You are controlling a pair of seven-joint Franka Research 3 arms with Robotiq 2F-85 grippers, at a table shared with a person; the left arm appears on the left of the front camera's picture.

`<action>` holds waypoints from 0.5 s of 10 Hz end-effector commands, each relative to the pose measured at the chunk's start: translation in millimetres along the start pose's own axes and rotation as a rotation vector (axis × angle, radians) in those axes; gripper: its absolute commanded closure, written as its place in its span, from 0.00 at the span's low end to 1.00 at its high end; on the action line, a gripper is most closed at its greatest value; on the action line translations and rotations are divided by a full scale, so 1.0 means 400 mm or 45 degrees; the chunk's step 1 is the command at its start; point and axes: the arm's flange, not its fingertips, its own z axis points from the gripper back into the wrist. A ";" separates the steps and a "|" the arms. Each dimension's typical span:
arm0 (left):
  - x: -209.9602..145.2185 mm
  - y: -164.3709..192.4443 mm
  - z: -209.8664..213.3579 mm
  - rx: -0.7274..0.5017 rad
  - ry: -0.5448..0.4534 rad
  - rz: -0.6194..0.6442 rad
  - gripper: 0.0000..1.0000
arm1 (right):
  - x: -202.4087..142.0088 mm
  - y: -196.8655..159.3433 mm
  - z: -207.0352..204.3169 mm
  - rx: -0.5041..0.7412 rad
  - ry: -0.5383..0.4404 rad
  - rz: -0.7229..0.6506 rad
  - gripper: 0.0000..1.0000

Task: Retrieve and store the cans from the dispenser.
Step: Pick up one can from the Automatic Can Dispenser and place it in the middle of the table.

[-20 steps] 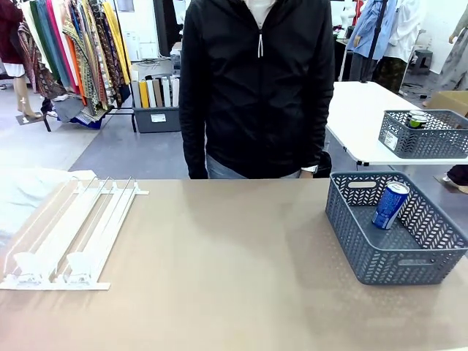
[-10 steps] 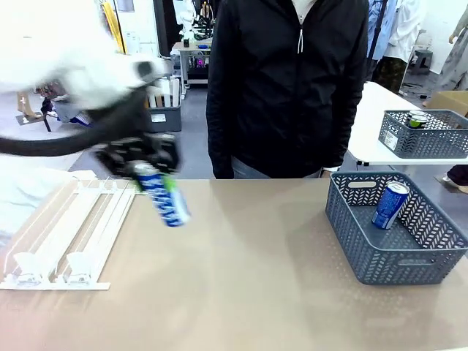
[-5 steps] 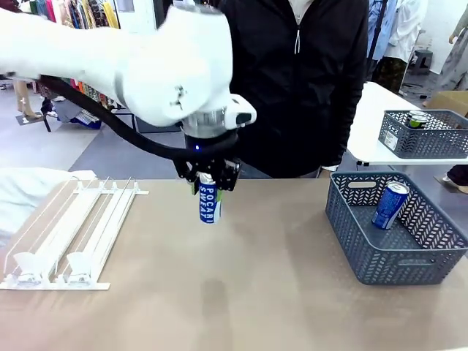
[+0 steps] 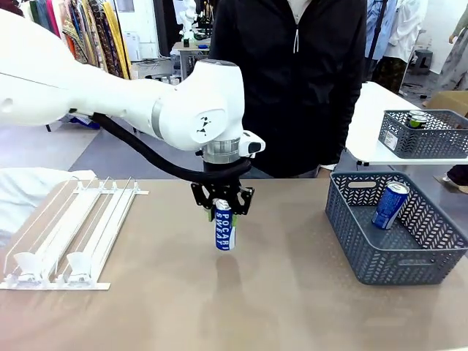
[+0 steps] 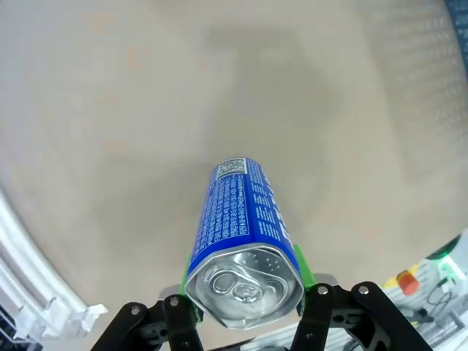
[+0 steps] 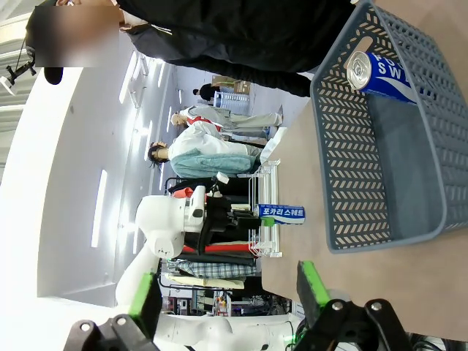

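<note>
A blue-and-white can (image 4: 223, 231) hangs upright just above the middle of the table, my left gripper (image 4: 223, 210) shut on its top end. In the left wrist view the can (image 5: 240, 213) points down at the tabletop, its silver top nearest, green pads (image 5: 300, 265) pressed on both sides. The white dispenser (image 4: 69, 228) lies at the left with both lanes bare. A second blue can (image 4: 390, 205) leans inside the grey basket (image 4: 365, 252) at the right. My right gripper (image 6: 228, 300) stands open, off the table's side, facing the basket (image 6: 344, 168) and its can (image 6: 382, 72).
A person in a black jacket (image 4: 292, 80) stands at the far edge, behind the held can. Another grey basket (image 4: 420, 142) with a can sits on a white table at the back right. Bare tabletop lies between the held can and the basket.
My left arm has swung in from the left with the can, carried it rightward away from the dispenser, turned it upright and lowered it toward the table's middle.
</note>
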 end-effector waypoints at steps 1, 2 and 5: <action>0.008 0.003 0.000 -0.049 -0.001 -0.075 1.00 | -0.004 0.000 0.006 -0.010 0.018 0.033 0.00; 0.012 -0.007 -0.012 -0.001 -0.033 -0.043 1.00 | -0.004 0.000 0.006 -0.010 0.018 0.033 0.00; 0.007 -0.016 -0.023 -0.019 0.010 -0.043 1.00 | -0.004 0.000 0.006 -0.010 0.018 0.033 0.00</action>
